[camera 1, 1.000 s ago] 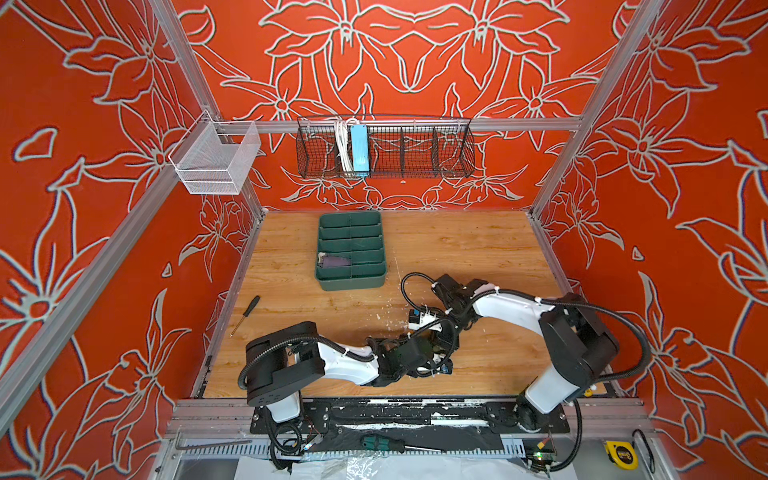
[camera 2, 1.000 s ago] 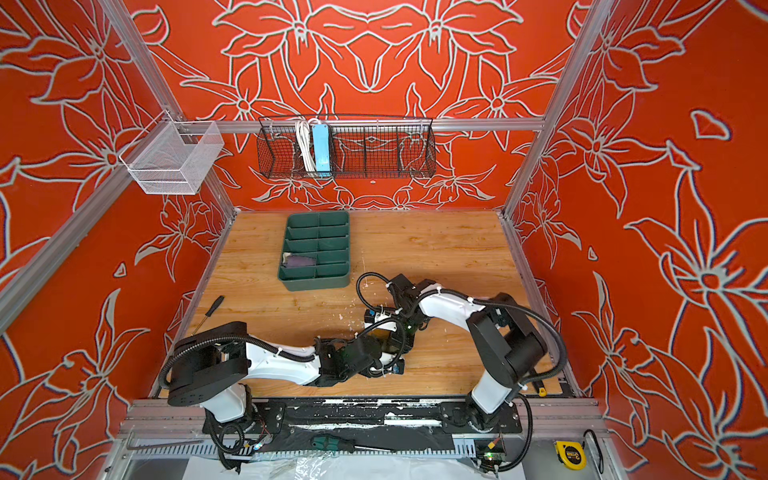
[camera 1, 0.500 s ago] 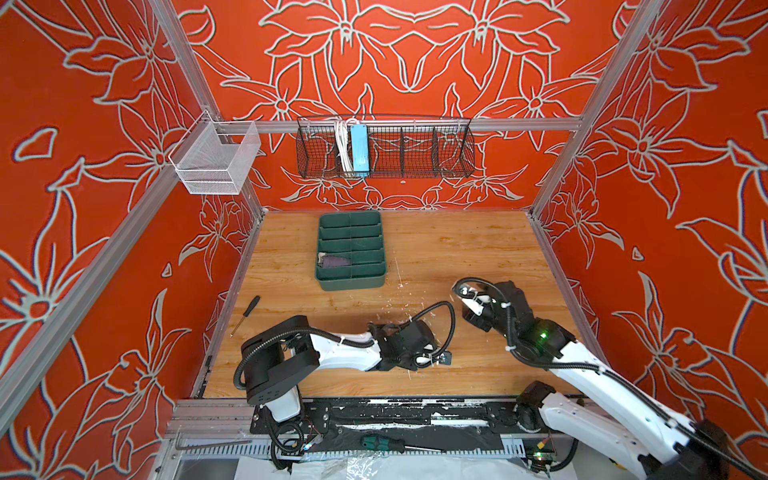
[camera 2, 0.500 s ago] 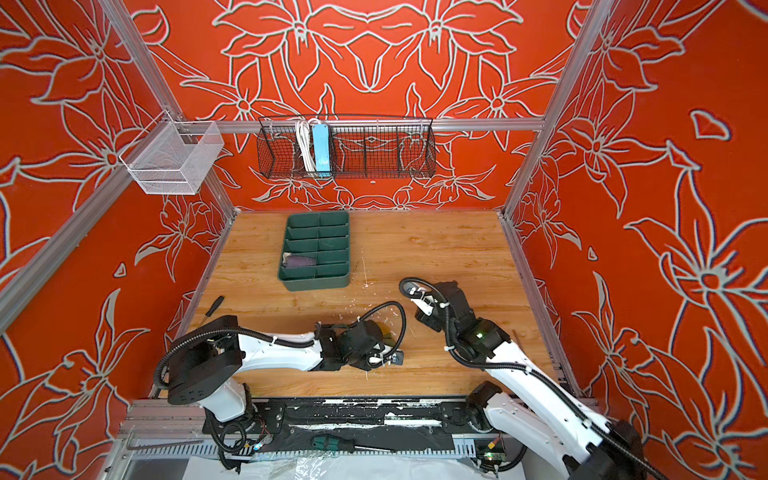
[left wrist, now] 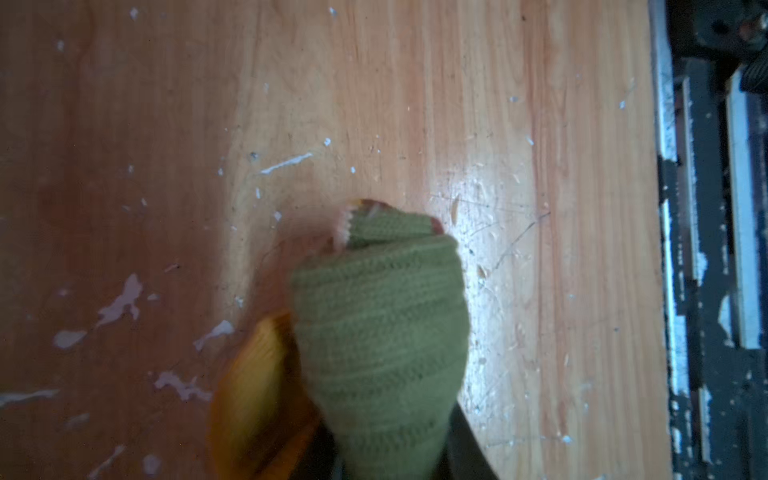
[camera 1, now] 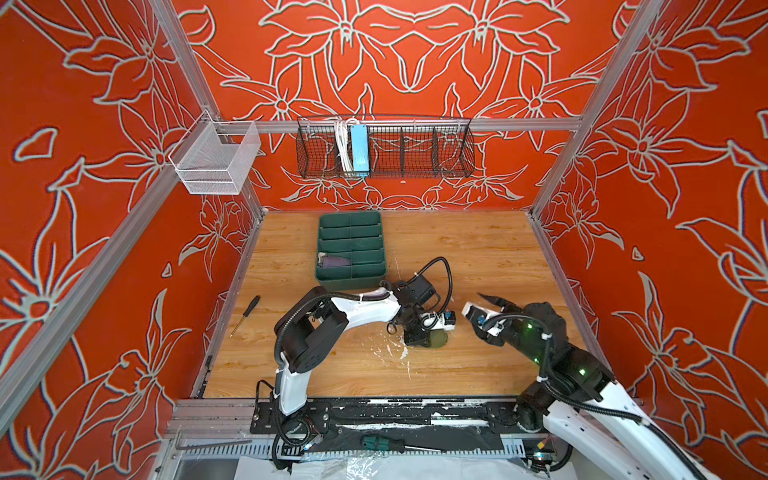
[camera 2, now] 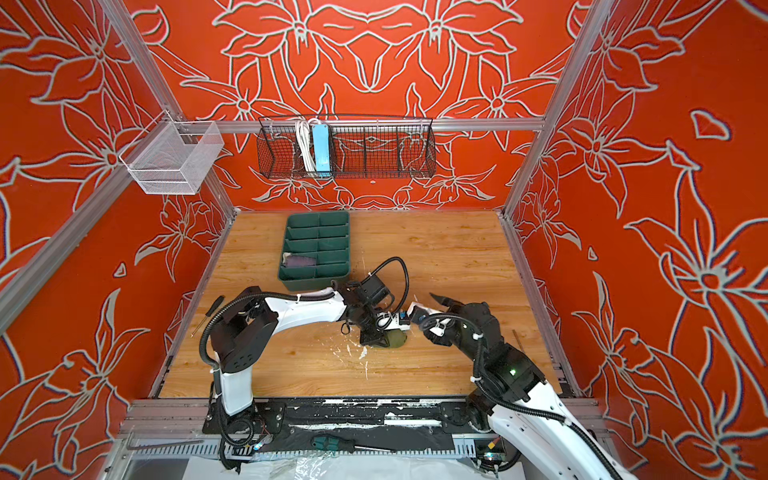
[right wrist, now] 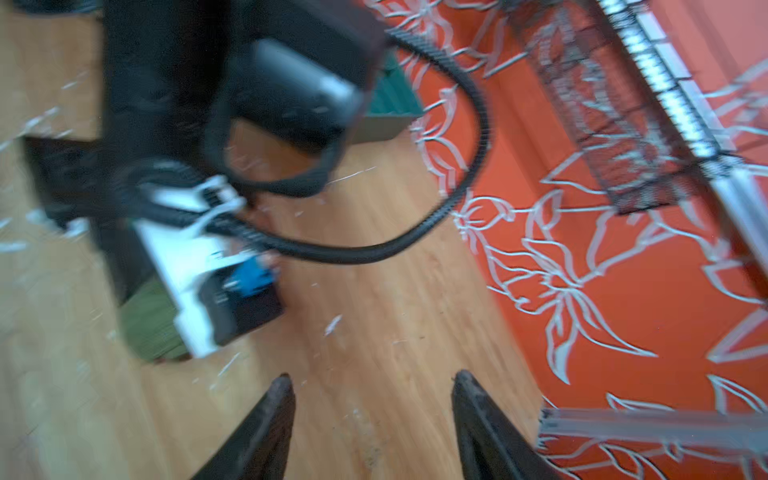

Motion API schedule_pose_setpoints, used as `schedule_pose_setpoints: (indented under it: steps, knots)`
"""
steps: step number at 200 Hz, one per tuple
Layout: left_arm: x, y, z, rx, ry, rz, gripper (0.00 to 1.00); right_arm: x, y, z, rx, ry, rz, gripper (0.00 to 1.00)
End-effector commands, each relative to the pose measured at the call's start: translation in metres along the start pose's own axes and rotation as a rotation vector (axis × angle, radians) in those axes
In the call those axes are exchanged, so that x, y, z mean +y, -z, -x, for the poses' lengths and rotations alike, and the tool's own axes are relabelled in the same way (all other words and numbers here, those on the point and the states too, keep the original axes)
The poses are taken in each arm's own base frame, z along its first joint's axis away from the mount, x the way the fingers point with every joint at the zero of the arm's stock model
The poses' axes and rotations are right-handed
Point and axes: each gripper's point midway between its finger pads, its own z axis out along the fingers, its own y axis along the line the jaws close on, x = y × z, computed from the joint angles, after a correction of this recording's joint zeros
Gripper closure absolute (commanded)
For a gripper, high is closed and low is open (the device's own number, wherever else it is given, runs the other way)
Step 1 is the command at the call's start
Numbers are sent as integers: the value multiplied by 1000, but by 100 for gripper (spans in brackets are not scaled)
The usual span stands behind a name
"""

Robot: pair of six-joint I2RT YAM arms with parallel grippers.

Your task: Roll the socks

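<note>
The olive green sock [left wrist: 382, 324], rolled into a bundle with its mustard toe [left wrist: 257, 382] sticking out, is clamped in my left gripper [left wrist: 390, 457] just above the wooden floor. Both top views show that bundle [camera 1: 437, 340] [camera 2: 395, 339] under the left gripper [camera 1: 422, 334] near the table's middle front. My right gripper [right wrist: 372, 382] is open and holds nothing. It hovers a short way right of the sock [camera 1: 492, 302] [camera 2: 440, 301], apart from it. The purple sock [camera 1: 334, 262] [camera 2: 300, 262] lies rolled in a compartment of the green tray.
The green divided tray [camera 1: 351, 279] stands behind the left arm. A black screwdriver [camera 1: 245, 313] lies by the left wall. A black wire basket [camera 1: 386, 145] and a white mesh basket [camera 1: 214, 160] hang on the walls. White scuffs [camera 1: 390, 353] mark the floor.
My right gripper has let go at the sock bundle and drawn back to the right, jaws open. The left gripper keeps its hold on the sock, and its arm has risen.
</note>
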Motion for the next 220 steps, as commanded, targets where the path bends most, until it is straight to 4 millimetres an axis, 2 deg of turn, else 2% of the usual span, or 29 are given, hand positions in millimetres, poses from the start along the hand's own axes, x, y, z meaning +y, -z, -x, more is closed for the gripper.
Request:
schedule_pose_setpoints:
  steps: [1, 22, 53, 65, 81, 110, 144, 161, 174, 189, 198, 209, 220]
  knots:
    - [-26, -26, -58, 187, 193, -163, 100, 54, -3, -18, 81, 209, 233, 38]
    - [-21, -26, -65, 202, 229, -165, 100, 81, -13, -29, 155, 330, 328, 38]
    - [-17, -28, -65, 204, 243, -164, 100, 100, -39, -20, 168, 305, 374, 38]
    - [-16, -28, -64, 207, 248, -166, 100, 102, -52, -13, 169, 246, 354, 38]
    - [-15, -28, -62, 210, 253, -168, 100, 105, -72, -13, 188, 211, 317, 38]
    - [-17, -30, -63, 202, 249, -182, 100, 111, -100, -29, 248, 230, 272, 39]
    - [-19, -31, -63, 206, 252, -195, 100, 116, -117, -45, 302, 289, 252, 42]
    - [-19, -29, -60, 193, 246, -198, 100, 123, -120, -50, 313, 291, 271, 51]
    - [-19, -27, -57, 183, 239, -194, 100, 132, -118, -53, 320, 283, 318, 63]
    - [-19, -23, -53, 159, 224, -183, 100, 141, -115, -57, 336, 281, 366, 81]
    - [-19, -20, -48, 134, 209, -171, 94, 147, -113, -60, 348, 283, 394, 89]
    - [-21, -14, -42, 95, 185, -166, 79, 151, -111, -62, 361, 287, 415, 100]
    - [-26, -7, -37, 63, 154, -176, 65, 155, -108, -64, 370, 290, 439, 100]
